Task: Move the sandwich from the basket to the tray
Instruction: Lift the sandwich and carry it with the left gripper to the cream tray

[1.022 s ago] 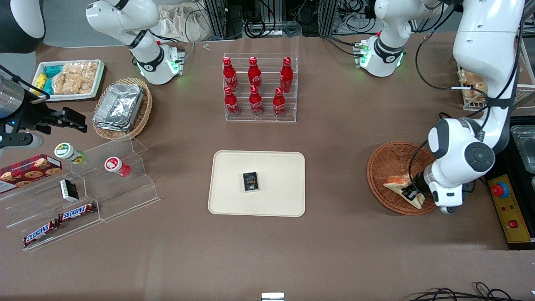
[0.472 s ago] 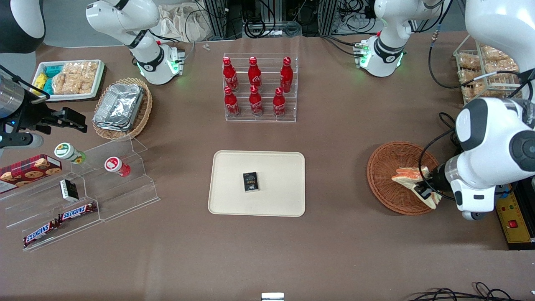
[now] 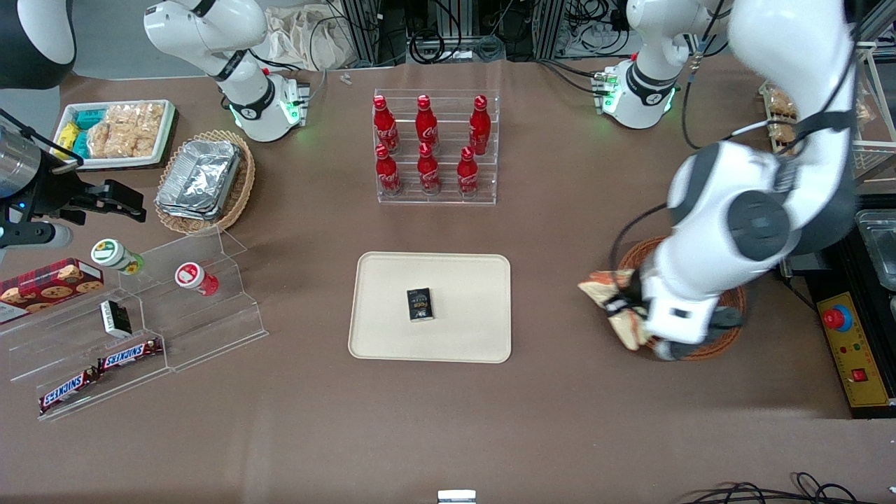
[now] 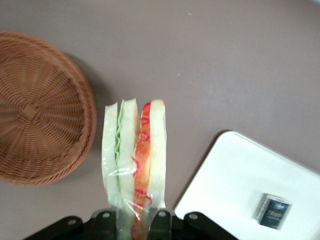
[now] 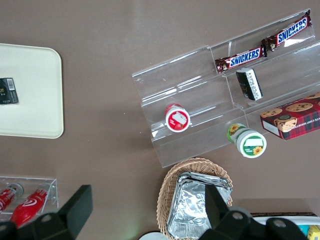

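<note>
My left gripper [image 3: 619, 308] is shut on the sandwich [image 3: 607, 294], a wrapped wedge of white bread with orange-red and green filling, and holds it in the air just past the basket's rim, on the tray's side. In the left wrist view the sandwich [image 4: 134, 160] stands clamped between the fingers [image 4: 161, 220]. The round reddish-brown wicker basket [image 3: 728, 308] is partly hidden by the arm; in the wrist view the basket [image 4: 40, 110] is empty. The cream tray [image 3: 462, 280] with a small black packet [image 3: 420, 304] lies mid-table; it also shows in the wrist view [image 4: 240, 185].
A clear rack of red cola bottles [image 3: 430, 147] stands farther from the camera than the tray. Toward the parked arm's end are a pale wicker basket with foil containers [image 3: 203, 178], a white snack tray [image 3: 119, 133] and clear shelves [image 3: 140, 329] with Snickers bars, cups and a cookie box.
The left gripper has lifted the sandwich out of the basket and carried it toward the tray, now past the basket's rim. The arm has swung over the basket.
</note>
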`<state>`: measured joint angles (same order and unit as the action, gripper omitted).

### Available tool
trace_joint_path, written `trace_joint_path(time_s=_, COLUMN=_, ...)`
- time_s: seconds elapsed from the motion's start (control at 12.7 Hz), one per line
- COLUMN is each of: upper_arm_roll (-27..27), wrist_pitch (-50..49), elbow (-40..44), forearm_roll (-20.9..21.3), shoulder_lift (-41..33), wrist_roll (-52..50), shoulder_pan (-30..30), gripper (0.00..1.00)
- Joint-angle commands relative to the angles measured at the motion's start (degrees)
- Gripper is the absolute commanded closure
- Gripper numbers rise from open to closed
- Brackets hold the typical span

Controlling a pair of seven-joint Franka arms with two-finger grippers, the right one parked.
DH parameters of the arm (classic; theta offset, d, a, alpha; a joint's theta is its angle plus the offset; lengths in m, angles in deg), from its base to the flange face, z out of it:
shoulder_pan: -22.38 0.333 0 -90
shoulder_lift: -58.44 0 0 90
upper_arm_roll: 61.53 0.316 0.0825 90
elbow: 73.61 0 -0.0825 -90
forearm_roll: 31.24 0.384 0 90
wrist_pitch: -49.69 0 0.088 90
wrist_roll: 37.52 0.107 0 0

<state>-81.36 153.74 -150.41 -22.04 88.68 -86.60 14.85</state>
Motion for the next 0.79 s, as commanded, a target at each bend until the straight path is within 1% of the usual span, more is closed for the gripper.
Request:
trace_joint_path(time_s=0.0, upper_arm_roll=0.1, wrist_pitch=-0.8, elbow=9.9, forearm_roll=4.8, shoulder_lift=10.4, wrist_roll=0.7, shoulder_pan=-7.0, gripper=0.96)
trace_joint_path(time_s=0.16, upper_arm_roll=0.3, wrist_pitch=1.2, elbow=10.9, forearm_roll=5.1, shoulder_lift=14.6, wrist_roll=0.5, shoulder_pan=-11.2, gripper=0.95)
trace_joint_path(time_s=0.31, upper_arm_roll=0.4, wrist_pitch=3.6, elbow=10.9, forearm_roll=5.8, shoulder_lift=18.5, wrist_roll=-0.5, shoulder_pan=-14.0, gripper=0.95)
trace_joint_path(time_s=0.39, upper_arm_roll=0.6, wrist_pitch=4.1, elbow=11.0, forearm_roll=7.7, shoulder_lift=20.4, wrist_roll=-1.3, shoulder_pan=-15.9, gripper=0.95)
trace_joint_path(time_s=0.47, upper_arm_roll=0.8, wrist_pitch=4.9, elbow=11.1, forearm_roll=10.8, shoulder_lift=22.2, wrist_roll=-2.4, shoulder_pan=-16.5, gripper=0.94)
trace_joint_path(time_s=0.71, upper_arm_roll=0.8, wrist_pitch=8.6, elbow=11.2, forearm_roll=11.4, shoulder_lift=25.3, wrist_roll=-2.0, shoulder_pan=-17.7, gripper=0.85)
